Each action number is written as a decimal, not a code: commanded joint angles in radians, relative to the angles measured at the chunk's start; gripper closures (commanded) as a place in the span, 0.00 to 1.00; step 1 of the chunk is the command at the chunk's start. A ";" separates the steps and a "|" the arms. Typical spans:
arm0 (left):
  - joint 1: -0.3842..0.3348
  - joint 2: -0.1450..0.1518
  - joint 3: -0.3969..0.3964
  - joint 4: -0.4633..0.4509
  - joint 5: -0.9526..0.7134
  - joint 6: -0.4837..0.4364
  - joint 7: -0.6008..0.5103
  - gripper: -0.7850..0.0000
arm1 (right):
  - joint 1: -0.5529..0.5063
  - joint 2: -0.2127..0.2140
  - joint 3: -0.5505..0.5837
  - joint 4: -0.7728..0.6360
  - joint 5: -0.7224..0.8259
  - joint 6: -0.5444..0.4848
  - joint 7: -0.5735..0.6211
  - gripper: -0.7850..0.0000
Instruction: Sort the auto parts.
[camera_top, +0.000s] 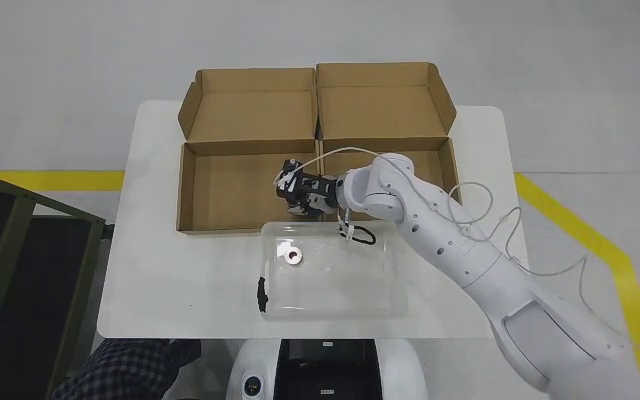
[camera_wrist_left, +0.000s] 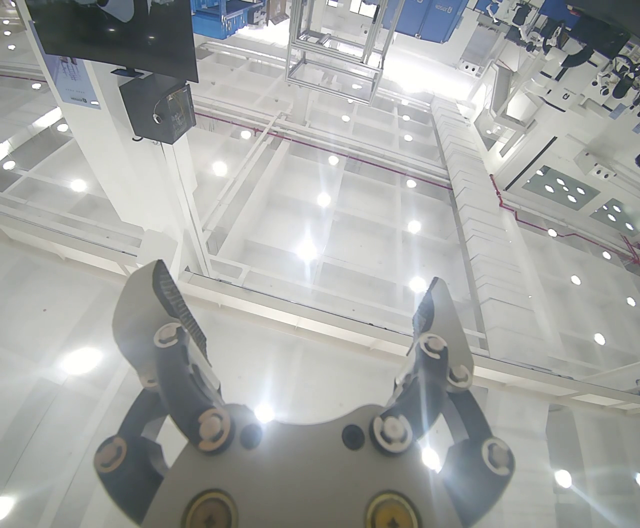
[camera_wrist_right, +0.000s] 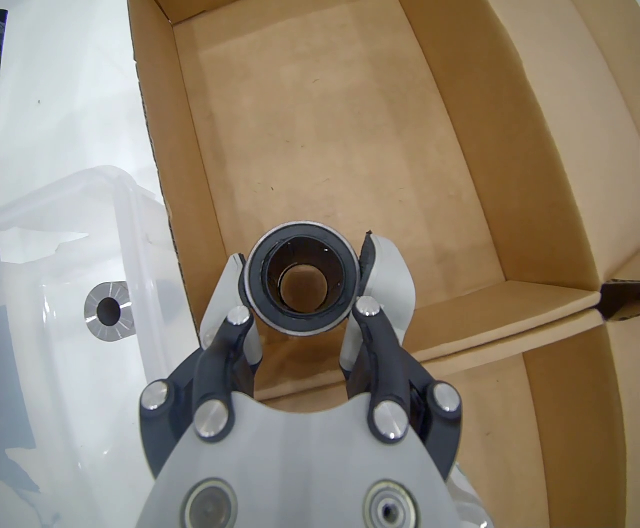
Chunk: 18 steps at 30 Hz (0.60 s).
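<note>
Two grippers to report. The left gripper (camera_wrist_left: 297, 277) points up at the ceiling lights, jaws spread wide, nothing between them. On the white table (camera_top: 150, 250), starting from the left, we see the left cardboard box (camera_top: 230, 185), open, lid folded back. Over that box's near right corner hangs the right gripper (camera_top: 293, 188), clamped on a black bushing (camera_wrist_right: 257, 290). It is a short cylinder with a metal rim, its bore faces the wrist camera, and one finger presses on each side. We can't tell how high it sits above the box floor. Next comes the right cardboard box (camera_top: 380, 112), also open, sharing a wall with the left one and partly covered by the right arm. In front of both boxes, nearer the robot, sits a clear plastic bin (camera_top: 340, 285), its far rim just beside the boxes' near walls. At the bin, left to right: a small black part (camera_top: 261, 292) at the left wall (inside or on the rim, we can't tell), a silver metal ring (camera_top: 291, 254) lying flat towards the far left corner, and a black cable loop (camera_top: 362, 236) hanging from the right arm over the far right.
</note>
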 joint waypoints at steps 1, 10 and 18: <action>0.000 0.000 0.000 0.000 0.000 0.000 0.000 0.00 | -0.002 0.000 0.003 -0.002 -0.001 -0.003 0.003 0.54; 0.000 0.000 0.000 0.000 0.000 0.000 0.000 0.00 | -0.005 -0.002 0.019 -0.026 -0.023 -0.005 0.013 0.52; 0.000 0.000 0.000 0.000 0.000 0.000 0.000 0.00 | -0.023 0.021 0.086 -0.153 -0.079 0.007 0.036 0.51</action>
